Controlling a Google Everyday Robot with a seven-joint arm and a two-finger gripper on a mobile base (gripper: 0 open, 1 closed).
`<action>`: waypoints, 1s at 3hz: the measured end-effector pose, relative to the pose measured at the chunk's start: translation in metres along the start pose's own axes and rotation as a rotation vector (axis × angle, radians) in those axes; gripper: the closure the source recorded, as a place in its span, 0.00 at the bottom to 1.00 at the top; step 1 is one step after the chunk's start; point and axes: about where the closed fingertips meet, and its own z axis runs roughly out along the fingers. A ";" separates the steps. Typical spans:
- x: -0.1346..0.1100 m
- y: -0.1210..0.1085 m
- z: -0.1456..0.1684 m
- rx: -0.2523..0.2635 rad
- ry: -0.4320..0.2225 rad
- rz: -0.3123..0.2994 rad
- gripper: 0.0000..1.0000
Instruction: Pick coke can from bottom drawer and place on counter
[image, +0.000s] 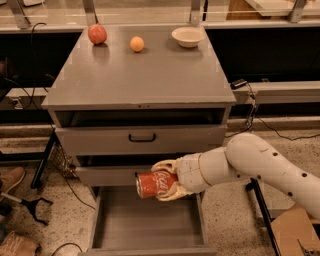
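Observation:
The red coke can (152, 184) with white script lies on its side in my gripper (161, 180). The cream fingers (165, 166) are shut on it from above and below. I hold it in the air above the open bottom drawer (147, 222), in front of the middle drawer's face. The drawer's grey floor is bare. My white arm (250, 165) reaches in from the right. The grey counter (142, 72) is well above the can.
A red apple (97, 34), a small orange fruit (137, 44) and a cream bowl (187, 36) stand along the counter's back edge. The top drawer (141, 137) has a black handle. A cardboard box (295, 232) sits on the floor at the lower right. Cables and a shoe lie at the left.

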 end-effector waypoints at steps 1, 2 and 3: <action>-0.004 -0.042 -0.047 0.131 0.010 -0.022 1.00; -0.011 -0.082 -0.109 0.257 0.059 -0.008 1.00; -0.011 -0.124 -0.155 0.327 0.093 0.041 1.00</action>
